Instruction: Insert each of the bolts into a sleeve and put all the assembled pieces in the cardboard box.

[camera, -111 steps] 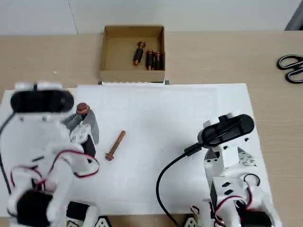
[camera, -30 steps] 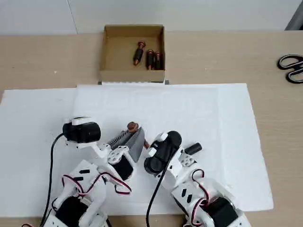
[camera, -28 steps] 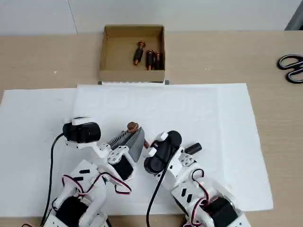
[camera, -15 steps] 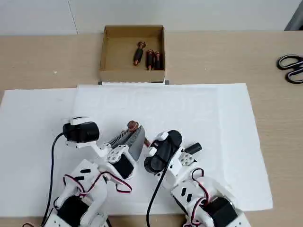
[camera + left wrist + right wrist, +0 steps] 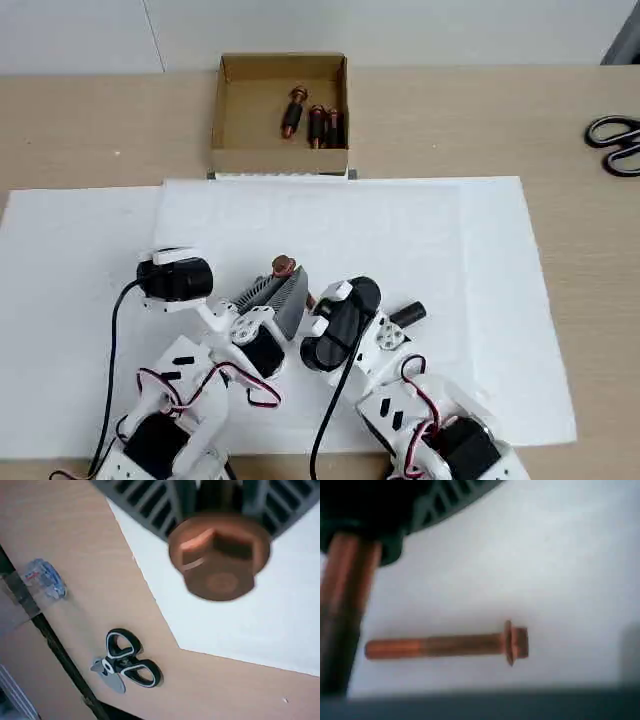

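Left jaws clamped on copper bolt (image 5: 220, 555), head outward, above white sheet (image 5: 400, 230). Right jaws: opening not discernible. Second bolt (image 5: 445, 645) flat on sheet. Assembled pieces (image 5: 315, 123) inside cardboard box (image 5: 280, 160) on bench (image 5: 480, 120).

Ahead of the left gripper (image 5: 284, 283) we find open white paper (image 5: 420, 230) up to the cardboard box (image 5: 228, 110). The right arm (image 5: 340, 320) crowds its right side; a loose bolt (image 5: 445, 646) lies under the left gripper.
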Motion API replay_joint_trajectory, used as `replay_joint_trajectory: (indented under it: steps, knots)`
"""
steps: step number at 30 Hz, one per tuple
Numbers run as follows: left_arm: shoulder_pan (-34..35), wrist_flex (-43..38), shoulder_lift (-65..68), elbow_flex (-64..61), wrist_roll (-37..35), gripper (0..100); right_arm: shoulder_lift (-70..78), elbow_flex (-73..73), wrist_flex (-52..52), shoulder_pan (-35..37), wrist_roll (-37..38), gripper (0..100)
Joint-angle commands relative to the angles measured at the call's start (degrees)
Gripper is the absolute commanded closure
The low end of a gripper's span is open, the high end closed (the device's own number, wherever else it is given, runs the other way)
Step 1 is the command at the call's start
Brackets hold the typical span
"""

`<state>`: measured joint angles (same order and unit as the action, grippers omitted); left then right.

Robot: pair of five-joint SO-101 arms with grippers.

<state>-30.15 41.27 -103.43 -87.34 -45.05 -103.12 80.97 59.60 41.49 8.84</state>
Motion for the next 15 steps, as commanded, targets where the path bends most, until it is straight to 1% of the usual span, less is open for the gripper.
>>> replay_joint_trajectory:
  steps: [1, 4, 7, 10, 12, 15]
  knots:
    - [-0.44, 0.18, -0.62, 0.84, 0.0, 99, -0.57, -0.62, -2.51, 0.04, -0.35, 99.6]
    - [-0.97, 0.79, -0.62, 1.71, 0.09, 99, -0.57, -0.88, -2.59, 0.04, -0.35, 99.6]
    - [-4.57, 3.96, -0.53, 4.09, 0.09, 99, -0.57, -0.88, -2.68, -0.4, -0.26, 99.6]
    - [-7.65, 7.82, -0.53, 5.14, 0.53, 99, -0.57, -0.88, -4.79, -2.95, -0.26, 99.6]
    - [-8.26, 10.02, -0.53, 4.88, 3.16, 99, -0.57, -0.97, -6.29, -4.62, -0.18, 99.6]
    - [-8.26, 12.48, -0.53, 4.79, 5.54, 99, -0.57, -0.97, -6.64, -5.05, -0.18, 99.6]
